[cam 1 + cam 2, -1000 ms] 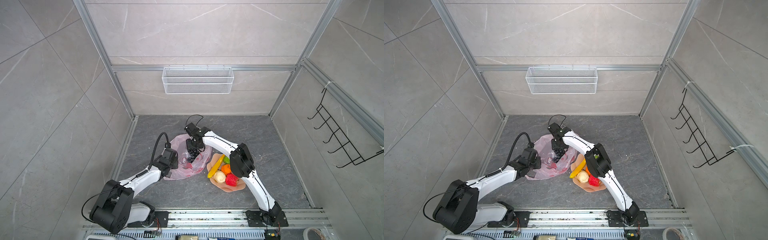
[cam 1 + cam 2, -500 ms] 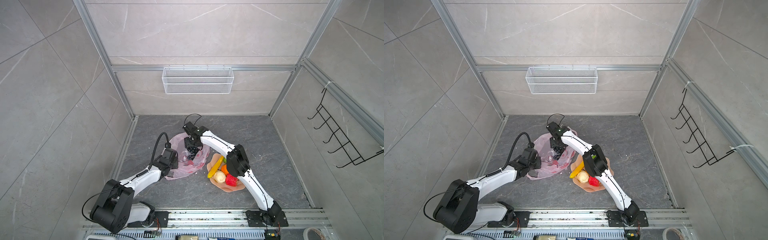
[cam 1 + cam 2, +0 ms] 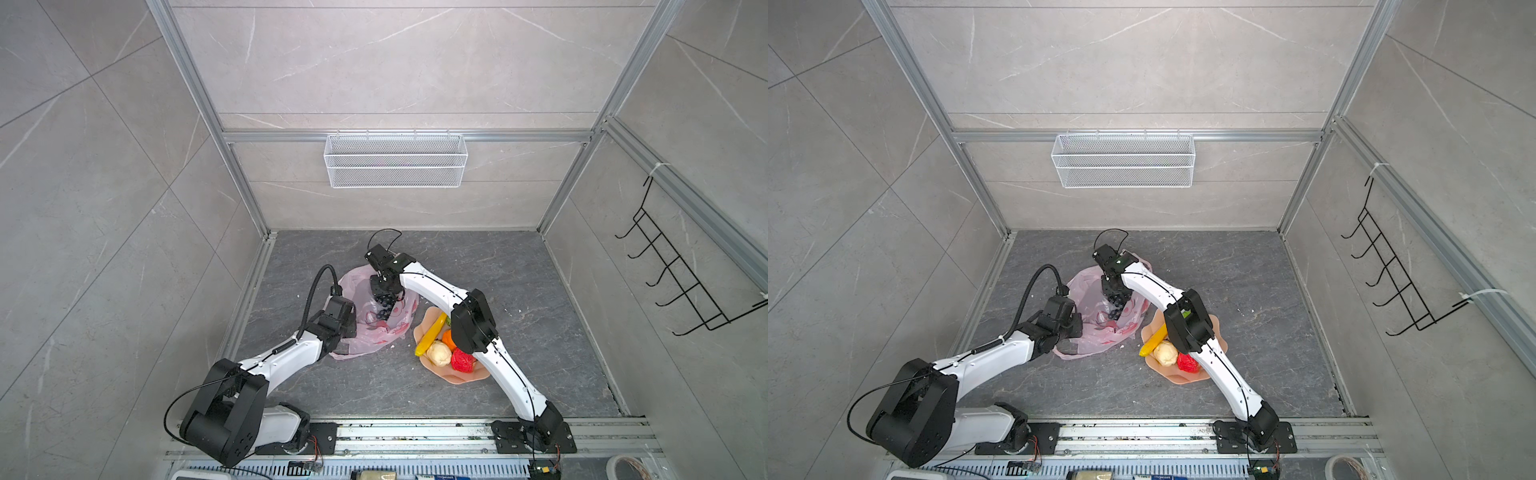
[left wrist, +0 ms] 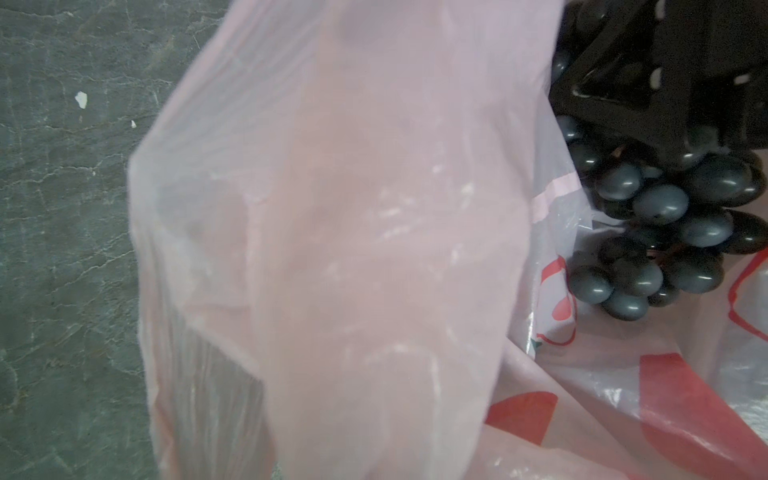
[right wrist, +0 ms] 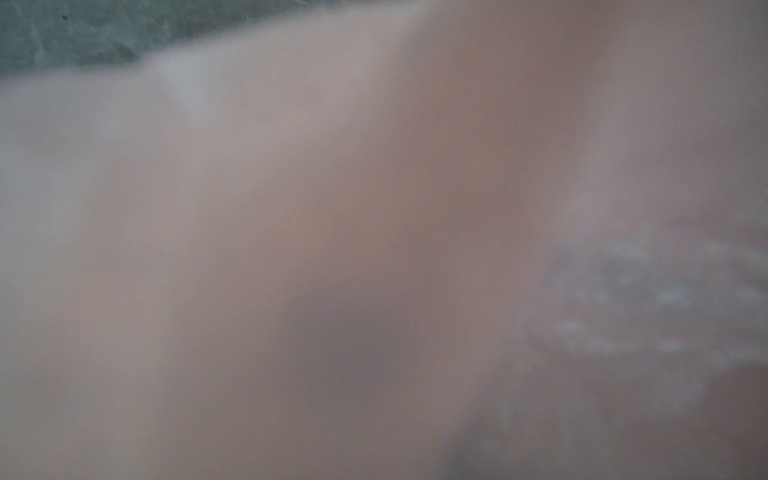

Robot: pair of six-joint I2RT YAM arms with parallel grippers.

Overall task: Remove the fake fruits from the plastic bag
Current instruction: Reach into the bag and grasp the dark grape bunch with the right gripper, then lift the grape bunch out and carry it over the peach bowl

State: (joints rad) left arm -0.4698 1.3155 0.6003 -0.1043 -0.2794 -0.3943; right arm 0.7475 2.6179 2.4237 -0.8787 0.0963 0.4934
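Reaching in from the far side, the right pincer (image 3: 385,296) sits low inside the open mouth of the plastic bag (image 3: 374,332), directly over the dark grape bunch (image 3: 386,309). In the left wrist view its black fingers (image 4: 685,141) touch the top of the bunch (image 4: 665,232), which lies on the bag's printed film. How wide the jaws stand, and whether they grip the grapes, I cannot tell. The right wrist view is almost wholly filled by blurred pink film, with a sliver of grey bench (image 5: 83,33) along one edge.

The left pincer (image 3: 351,327) is closed on the bag's near edge, on the left side of the bag in both top views. Pink film rises close in front of its wrist camera and holds the mouth open. The fingertips themselves are hidden.

The bag lies crumpled on the dark grey bench (image 3: 374,386), between the two arms. Just to its right sits a peach scalloped plate (image 3: 453,379) carrying a yellow banana (image 3: 432,334), a beige fruit (image 3: 439,353), a red fruit (image 3: 462,360) and an orange (image 3: 447,337). The right arm's elbow covers part of the plate.
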